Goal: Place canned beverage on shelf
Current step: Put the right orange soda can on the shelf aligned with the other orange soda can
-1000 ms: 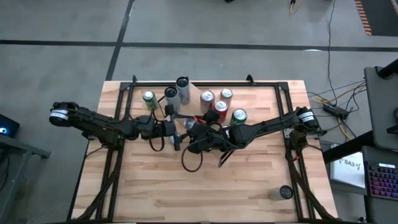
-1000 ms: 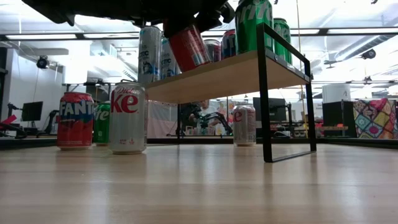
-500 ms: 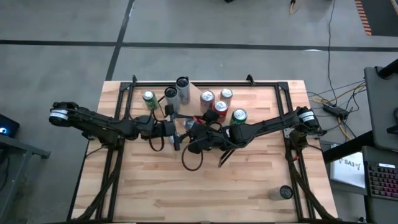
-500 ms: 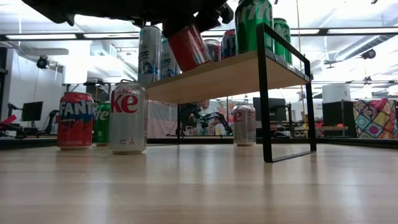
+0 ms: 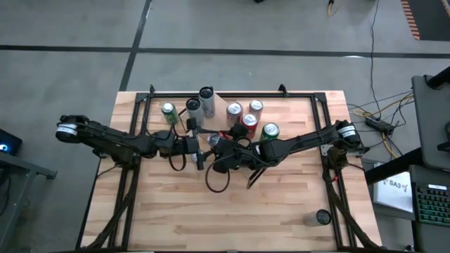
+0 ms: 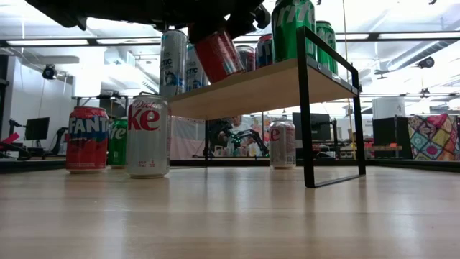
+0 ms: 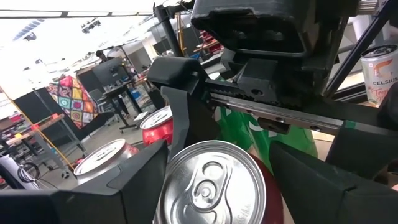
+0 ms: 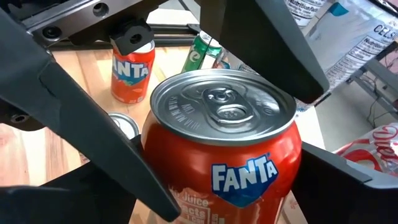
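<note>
While tilted mid-air near the shelf [image 6: 266,86] edge, Fanta can [image 6: 219,52] awaits placing | right claw pinches it | left claw meets same can, probably handover; state: cannot tell

No change is visible on the table between the earlier pictures and now. In the high view, the only difference lies off the table: the keyboard [image 5: 430,204] at the right edge of the picture shows green backlighting, where it shows purple and pink in the earlier pictures.
</note>
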Action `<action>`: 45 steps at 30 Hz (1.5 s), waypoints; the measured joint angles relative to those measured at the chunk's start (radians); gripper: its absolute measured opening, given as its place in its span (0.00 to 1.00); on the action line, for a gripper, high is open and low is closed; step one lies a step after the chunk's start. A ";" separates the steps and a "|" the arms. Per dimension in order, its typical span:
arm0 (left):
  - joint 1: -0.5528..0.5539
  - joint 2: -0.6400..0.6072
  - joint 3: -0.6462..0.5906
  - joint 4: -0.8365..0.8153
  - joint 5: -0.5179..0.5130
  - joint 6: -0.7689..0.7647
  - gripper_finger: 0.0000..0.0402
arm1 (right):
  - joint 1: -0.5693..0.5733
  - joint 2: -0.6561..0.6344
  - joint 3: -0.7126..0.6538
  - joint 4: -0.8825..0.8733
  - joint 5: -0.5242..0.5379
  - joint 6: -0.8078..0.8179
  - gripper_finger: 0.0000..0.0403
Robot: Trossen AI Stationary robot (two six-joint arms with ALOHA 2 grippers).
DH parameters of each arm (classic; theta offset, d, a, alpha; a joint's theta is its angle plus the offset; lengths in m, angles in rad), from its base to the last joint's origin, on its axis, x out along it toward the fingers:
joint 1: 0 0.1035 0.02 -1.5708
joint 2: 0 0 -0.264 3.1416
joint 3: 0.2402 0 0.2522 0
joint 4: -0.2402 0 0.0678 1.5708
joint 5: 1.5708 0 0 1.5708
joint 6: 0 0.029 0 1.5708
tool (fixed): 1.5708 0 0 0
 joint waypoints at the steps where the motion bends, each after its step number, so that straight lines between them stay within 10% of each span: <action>1: 0.000 0.000 0.000 0.000 0.000 0.000 0.67 | 0.000 0.000 0.000 -0.001 0.001 0.006 0.84; 45: 0.000 0.002 -0.002 -0.011 0.000 0.006 0.62 | 0.008 -0.014 0.000 -0.050 0.023 0.035 0.86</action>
